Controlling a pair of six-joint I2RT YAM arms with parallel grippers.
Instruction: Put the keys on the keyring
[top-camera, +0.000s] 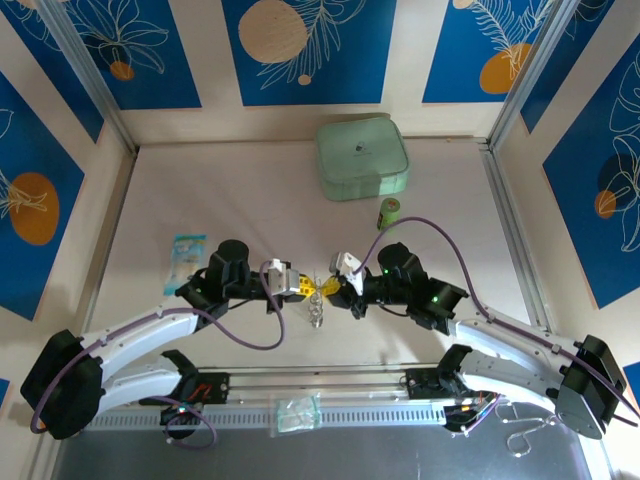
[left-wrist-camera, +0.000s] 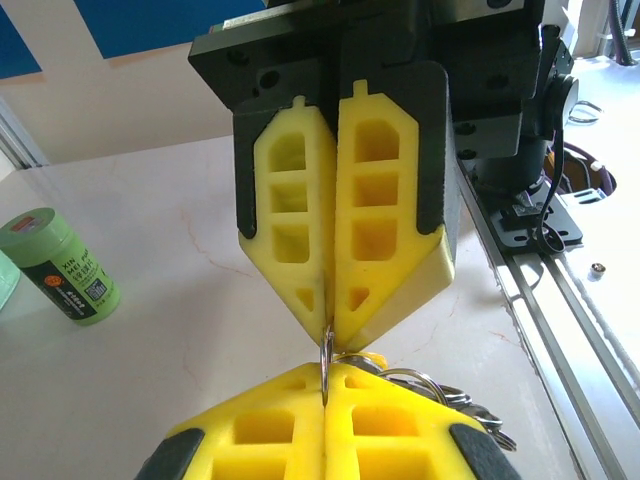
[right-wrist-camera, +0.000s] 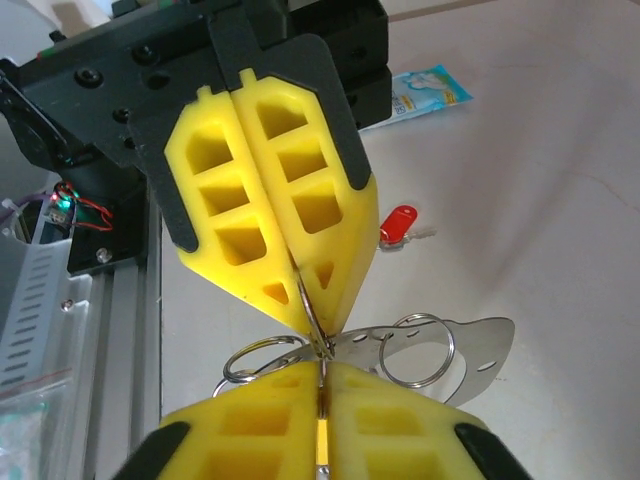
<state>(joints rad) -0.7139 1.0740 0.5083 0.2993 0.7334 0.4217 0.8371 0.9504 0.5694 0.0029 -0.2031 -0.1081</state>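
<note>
Keyring (right-wrist-camera: 345, 345) is being pinched above worktop (right-wrist-camera: 520, 150) btwn left pincer (right-wrist-camera: 305, 300) & right pincer (right-wrist-camera: 320, 400), both being clamped shut on its thin wire, tip to tip. Red key (right-wrist-camera: 398, 225) is lying loose nearby. Ring is being judged light, stiff, slick; key prob. best taken by plastic head.

Little of the keyring (left-wrist-camera: 326, 352) hidden inside both pinched jaws, red key (right-wrist-camera: 398, 225) beyond them, blade blurred.
</note>
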